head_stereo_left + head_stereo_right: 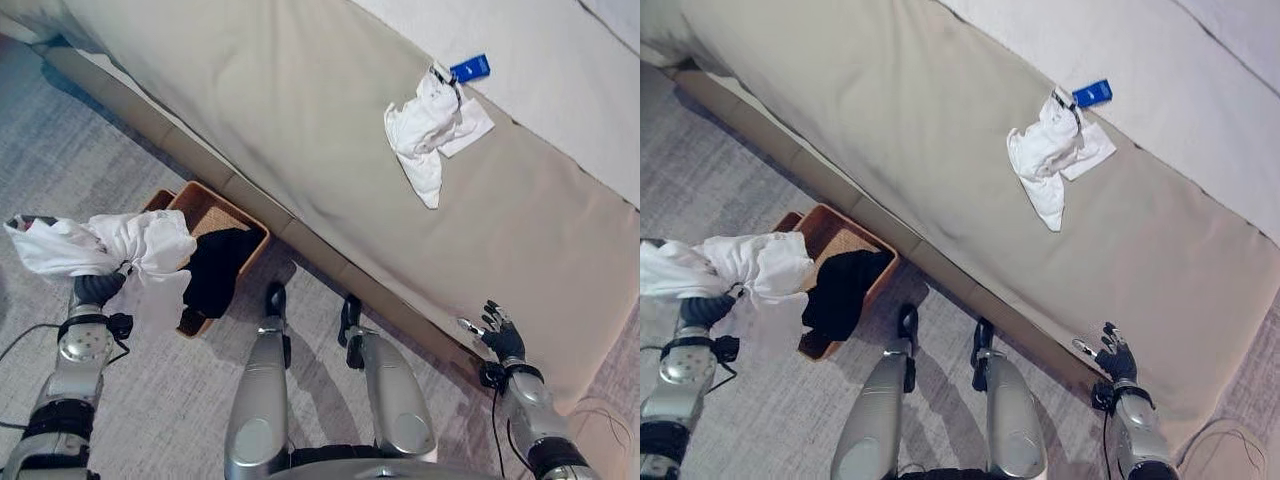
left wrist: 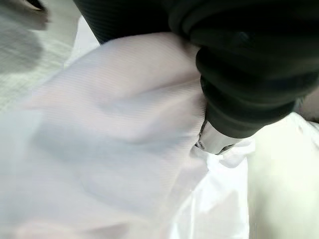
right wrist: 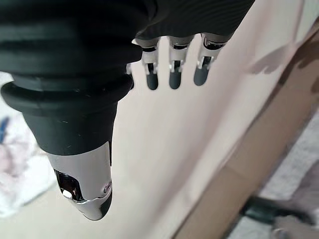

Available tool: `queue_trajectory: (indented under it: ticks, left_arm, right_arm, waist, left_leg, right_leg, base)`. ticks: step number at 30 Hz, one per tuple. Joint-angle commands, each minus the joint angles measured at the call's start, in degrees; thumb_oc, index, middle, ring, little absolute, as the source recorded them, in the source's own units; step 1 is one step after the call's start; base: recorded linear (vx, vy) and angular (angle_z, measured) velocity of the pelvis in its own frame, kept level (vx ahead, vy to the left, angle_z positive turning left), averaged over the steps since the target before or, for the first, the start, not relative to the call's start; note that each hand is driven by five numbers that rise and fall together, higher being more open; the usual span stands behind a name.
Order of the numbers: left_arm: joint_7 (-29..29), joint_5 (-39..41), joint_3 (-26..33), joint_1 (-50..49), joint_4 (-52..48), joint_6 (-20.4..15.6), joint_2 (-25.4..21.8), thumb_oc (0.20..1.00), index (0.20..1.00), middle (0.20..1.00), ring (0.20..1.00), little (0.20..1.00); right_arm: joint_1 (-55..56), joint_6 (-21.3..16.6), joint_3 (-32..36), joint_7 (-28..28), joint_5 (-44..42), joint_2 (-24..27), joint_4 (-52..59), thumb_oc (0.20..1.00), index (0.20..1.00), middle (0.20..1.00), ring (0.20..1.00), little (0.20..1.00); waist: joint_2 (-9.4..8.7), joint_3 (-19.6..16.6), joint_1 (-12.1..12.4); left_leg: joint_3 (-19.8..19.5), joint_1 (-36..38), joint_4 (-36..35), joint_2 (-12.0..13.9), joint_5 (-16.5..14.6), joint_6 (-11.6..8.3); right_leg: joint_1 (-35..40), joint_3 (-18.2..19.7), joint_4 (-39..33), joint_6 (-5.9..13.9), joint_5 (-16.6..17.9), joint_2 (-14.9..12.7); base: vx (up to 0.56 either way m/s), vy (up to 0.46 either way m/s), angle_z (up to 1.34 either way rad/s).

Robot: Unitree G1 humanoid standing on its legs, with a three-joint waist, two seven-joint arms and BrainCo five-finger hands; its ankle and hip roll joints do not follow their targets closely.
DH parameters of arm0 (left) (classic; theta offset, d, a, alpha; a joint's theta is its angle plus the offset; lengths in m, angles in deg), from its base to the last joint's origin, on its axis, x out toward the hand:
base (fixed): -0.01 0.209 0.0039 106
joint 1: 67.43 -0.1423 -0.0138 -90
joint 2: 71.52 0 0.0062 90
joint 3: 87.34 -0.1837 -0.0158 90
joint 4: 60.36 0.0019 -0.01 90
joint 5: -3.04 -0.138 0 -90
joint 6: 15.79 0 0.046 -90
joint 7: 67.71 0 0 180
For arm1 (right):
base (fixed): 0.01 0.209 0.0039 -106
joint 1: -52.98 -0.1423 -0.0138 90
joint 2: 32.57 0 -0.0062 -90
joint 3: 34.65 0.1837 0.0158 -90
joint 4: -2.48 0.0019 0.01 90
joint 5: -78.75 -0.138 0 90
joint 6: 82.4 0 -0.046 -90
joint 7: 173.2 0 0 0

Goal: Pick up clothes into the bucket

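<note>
From the left eye view I saw my left hand (image 1: 100, 288) raised beside the brown basket (image 1: 248, 232), a white garment (image 1: 120, 250) bunched over it; dark clothes (image 1: 215, 268) already lay inside. A second white garment (image 1: 425, 128) sat on the beige bed (image 1: 300, 120), by a blue card (image 1: 470, 68).

My left wrist view showed white cloth wrapping the hand; I couldn't tell its fingers' state.

In the right wrist view, my right hand (image 3: 172, 69) hung with fingers straight, holding nothing.

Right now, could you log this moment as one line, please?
left hand: holds white garment beside basket | right hand: open, idle | white clothes: on bed
</note>
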Motion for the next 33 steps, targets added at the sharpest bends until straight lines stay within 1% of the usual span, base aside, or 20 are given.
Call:
queue_trajectory:
  ticks: [1, 4, 5, 6, 7, 8, 9, 10, 16, 17, 19, 22, 23, 26, 28, 29, 30, 31, 32, 33]
  left_arm:
    - [-4.0, -0.9, 0.1, 3.4, 1.3, -1.2, -4.8, 0.200, 0.200, 0.200, 0.200, 0.200]
    - [-5.2, -1.3, -2.5, 6.7, 1.5, -0.5, -5.3, 0.200, 0.200, 0.200, 0.200, 0.200]
    - [-5.7, -1.2, -3.9, 8.8, 2.9, -0.2, -5.7, 0.285, 0.285, 0.285, 0.285, 0.285]
    - [-5.7, -1.2, -3.9, 8.9, 3.0, -0.3, -5.7, 0.592, 0.592, 0.592, 0.592, 0.592]
    - [-6.0, -0.9, -4.2, 9.5, 3.1, -0.1, -5.6, 0.592, 0.592, 0.592, 0.592, 0.592]
    - [-6.0, -0.6, -4.4, 9.7, 3.1, 0.2, -5.7, 1.000, 1.000, 1.000, 1.000, 1.000]
    - [-6.0, -0.3, -4.7, 9.7, 3.6, 0.5, -5.6, 1.000, 1.000, 1.000, 1.000, 1.000]
    - [-6.1, -0.3, -4.9, 9.8, 3.9, 0.8, -5.6, 1.000, 1.000, 1.000, 1.000, 1.000]
    - [-6.1, -1.3, -6.5, 11.3, 8.6, 3.9, -3.8, 1.000, 1.000, 1.000, 1.000, 1.000]
    - [-5.8, -0.7, -6.7, 12.3, 12.0, 5.4, -2.8, 1.000, 1.000, 1.000, 1.000, 1.000]
    - [-5.2, 0.8, -6.3, 12.7, 13.2, 6.5, -1.8, 1.000, 1.000, 1.000, 1.000, 1.000]
    - [-4.5, 2.6, -5.2, 12.9, 14.4, 6.9, -0.9, 1.000, 1.000, 1.000, 1.000, 1.000]
    - [-4.5, 6.4, -3.1, 11.5, 13.1, 7.1, 1.2, 1.000, 1.000, 1.000, 1.000, 1.000]
    - [-5.0, 8.6, -1.4, 10.3, 12.7, 7.0, 2.4, 1.000, 1.000, 1.000, 1.000, 1.000]
    - [-6.3, 9.4, 0.4, 7.7, 10.6, 6.6, 4.6, 1.000, 1.000, 1.000, 1.000, 1.000]
    - [-7.0, 9.3, 0.9, 7.2, 9.4, 6.3, 5.5, 1.000, 1.000, 1.000, 1.000, 1.000]
    - [-7.0, 9.3, 0.9, 6.8, 9.5, 6.4, 5.6, 1.000, 1.000, 1.000, 1.000, 1.000]
    - [-8.3, 9.9, 1.1, 4.2, 5.5, 4.9, 9.2, 1.000, 1.000, 1.000, 1.000, 1.000]
    - [-8.4, 9.6, 0.6, 3.5, 4.6, 4.7, 10.1, 1.000, 1.000, 1.000, 1.000, 1.000]
    - [-8.1, 9.3, -0.2, 2.3, 3.5, 4.0, 11.4, 1.000, 1.000, 1.000, 1.000, 1.000]
  right_arm:
    - [0.5, -3.6, -2.2, -1.9, -1.3, 2.3, 3.3, 1.000, 1.000, 1.000, 1.000, 1.000]
    - [0.1, -3.8, -3.0, -2.7, -2.1, 2.5, 4.5, 1.000, 1.000, 1.000, 1.000, 1.000]
    - [-0.5, -4.1, -3.9, -3.3, -2.8, 2.5, 4.7, 1.000, 1.000, 1.000, 1.000, 1.000]
    - [-0.6, -4.1, -3.8, -3.3, -2.8, 2.5, 4.7, 1.000, 1.000, 1.000, 1.000, 1.000]
    - [-0.7, -4.3, -4.3, -3.5, -2.9, 2.6, 5.2, 1.000, 1.000, 1.000, 1.000, 1.000]
    - [-0.9, -4.2, -4.5, -3.7, -3.1, 2.6, 5.3, 1.000, 1.000, 1.000, 1.000, 1.000]
    - [-0.9, -4.2, -5.1, -3.9, -3.2, 2.8, 5.6, 1.000, 1.000, 1.000, 1.000, 1.000]
    - [-1.0, -4.2, -5.4, -4.0, -3.3, 2.8, 5.9, 1.000, 1.000, 1.000, 1.000, 1.000]
    - [-2.4, -3.8, -7.3, -4.3, -3.8, 2.6, 6.9, 1.000, 1.000, 1.000, 1.000, 1.000]
    - [-3.2, -3.5, -7.7, -4.7, -4.1, 2.5, 7.0, 1.000, 1.000, 1.000, 1.000, 1.000]
    - [-3.3, -3.3, -7.7, -4.8, -4.3, 2.5, 7.5, 1.000, 1.000, 1.000, 1.000, 1.000]
    - [-3.3, -3.1, -7.8, -5.0, -4.3, 2.4, 8.6, 1.000, 1.000, 1.000, 1.000, 1.000]
    - [-3.2, -3.4, -7.0, -5.3, -4.4, 2.3, 11.3, 1.000, 1.000, 1.000, 1.000, 1.000]
    - [-3.2, -3.8, -6.5, -5.7, -4.8, 2.2, 13.6, 1.000, 1.000, 1.000, 1.000, 1.000]
    - [-3.3, -5.8, -4.3, -7.7, -3.5, 2.6, 21.8, 1.000, 1.000, 1.000, 1.000, 1.000]
    - [-3.7, -6.3, -3.1, -8.7, -1.8, 3.1, 25.3, 1.000, 1.000, 1.000, 1.000, 1.000]
    - [-3.3, -6.2, -3.3, -8.8, -1.8, 3.1, 25.3, 1.000, 1.000, 1.000, 1.000, 1.000]
    - [-4.4, -7.6, -1.7, -11.1, 2.1, 4.0, 30.9, 1.000, 1.000, 1.000, 1.000, 1.000]
    - [-4.8, -7.5, -1.5, -11.9, 3.6, 4.5, 31.8, 1.000, 1.000, 1.000, 1.000, 1.000]
    - [-5.1, -7.4, -0.9, -13.1, 5.9, 5.4, 33.6, 1.000, 1.000, 1.000, 1.000, 1.000]
  waist:
    - [-2.09, -0.9, -1.5]
    - [-2.79, -0.9, -2.4]
    - [-3.44, -0.9, -3.1]
    - [-3.43, -0.9, -3.1]
    - [-3.74, -0.9, -3.5]
    - [-4.18, -0.9, -3.6]
    - [-4.33, -0.9, -3.7]
    - [-4.52, -0.9, -3.8]
    - [-5.28, -0.9, -4.6]
    - [-5.48, -0.9, -4.9]
    - [-5.55, -0.9, -5.1]
    - [-5.58, -0.9, -5.3]
    - [-5.26, -0.9, -5.2]
    - [-4.99, -0.9, -5.3]
    - [-4.20, -0.9, -5.0]
    - [-3.95, -0.9, -5.1]
    - [-3.71, -0.9, -5.0]
    - [-2.54, -0.9, -4.4]
    - [-2.06, -0.9, -4.2]
    - [-1.24, -0.9, -3.7]
  left_leg:
    - [-1.3, -2.5, 4.3, -1.6, -3.1, 2.75]
    - [-2.0, -6.4, 4.3, -1.7, -2.3, 2.46]
    - [-2.0, -8.6, 4.6, -1.7, -2.2, 2.41]
    - [-2.1, -8.7, 4.7, -1.7, -2.2, 2.41]
    - [-2.0, -9.9, 5.0, -1.7, -2.2, 2.40]
    - [-2.0, -11.2, 5.7, -1.6, -2.4, 2.42]
    - [-2.3, -10.9, 6.5, -1.2, -4.5, 2.21]
    - [-2.2, -11.9, 7.1, -1.1, -4.8, 2.25]
    - [-1.7, -14.6, 9.0, -0.7, -5.7, 2.58]
    - [-1.5, -14.7, 9.0, -0.6, -5.7, 2.60]
    - [-1.4, -14.7, 8.8, -0.6, -5.8, 2.60]
    - [-1.4, -14.5, 8.6, -0.6, -5.8, 2.59]
    - [-1.4, -14.3, 8.6, -0.7, -6.0, 2.62]
    - [-1.4, -13.9, 8.3, -0.8, -6.0, 2.62]
    - [-1.5, -13.1, 7.5, -1.1, -5.9, 2.64]
    - [-1.1, -14.2, 6.7, -1.6, -3.8, 2.87]
    - [-1.6, -12.8, 6.9, -1.4, -5.7, 2.68]
    - [-1.1, -13.1, 5.6, -2.0, -3.5, 2.95]
    - [-1.1, -12.7, 5.2, -2.2, -3.5, 3.03]
    - [-1.6, -10.8, 5.1, -2.2, -5.2, 2.88]
  right_leg:
    - [-0.9, -0.6, -4.4, 3.56, 6.0, -3.0]
    - [-4.5, -1.1, -4.7, 3.57, 6.7, -3.1]
    - [-6.6, -1.1, -4.9, 3.67, 7.2, -3.0]
    - [-6.7, -1.1, -4.9, 3.67, 7.2, -3.0]
    - [-8.0, -1.0, -5.0, 3.70, 7.6, -2.9]
    - [-8.9, -0.8, -5.1, 3.72, 7.9, -2.7]
    - [-8.8, -0.2, -4.9, 4.24, 6.7, -2.1]
    - [-9.6, 0.0, -4.9, 4.26, 6.9, -1.8]
    - [-12.2, 1.2, -5.4, 4.22, 7.5, -1.1]
    - [-12.2, 1.3, -5.8, 4.24, 7.6, -0.9]
    - [-12.2, 1.3, -6.0, 4.22, 7.7, -0.9]
    - [-12.1, 1.4, -6.2, 4.13, 7.6, -0.8]
    - [-11.9, 1.4, -6.3, 4.04, 7.4, -0.9]
    - [-11.6, 1.5, -6.3, 3.96, 7.2, -0.9]
    - [-11.1, 1.4, -6.0, 3.83, 6.5, -1.2]
    - [-12.3, 0.9, -6.3, 3.41, 7.9, -1.9]
    - [-11.0, 1.2, -5.7, 3.83, 6.3, -1.5]
    - [-11.9, 0.7, -5.1, 3.36, 7.1, -2.5]
    - [-11.7, 0.7, -4.6, 3.38, 6.8, -2.7]
    - [-10.3, 1.0, -3.3, 3.76, 4.6, -2.7]
  base:
    - [-0.05, -0.026, 0.08]
    - [-0.02, 0.002, 0.13]
    - [-0.01, 0.023, 0.16]
    - [-0.01, 0.027, 0.12]
    - [-0.01, 0.016, 0.06]
    - [0.07, 0.021, 0.00]
    - [0.08, 0.023, -0.03]
    - [0.08, 0.025, -0.13]
    - [0.00, 0.028, -0.13]
    - [0.00, 0.022, -0.07]
    - [0.00, -0.002, -0.09]
    - [0.00, -0.002, -0.02]
    - [0.00, 0.000, 0.00]
    - [0.00, -0.006, -0.01]
    - [-0.02, -0.026, -0.04]
    - [0.00, -0.024, -0.04]
    - [-0.06, -0.008, 0.00]
    - [0.00, 0.000, 0.00]
    - [0.02, -0.016, 0.08]
    - [0.01, 0.000, 0.08]
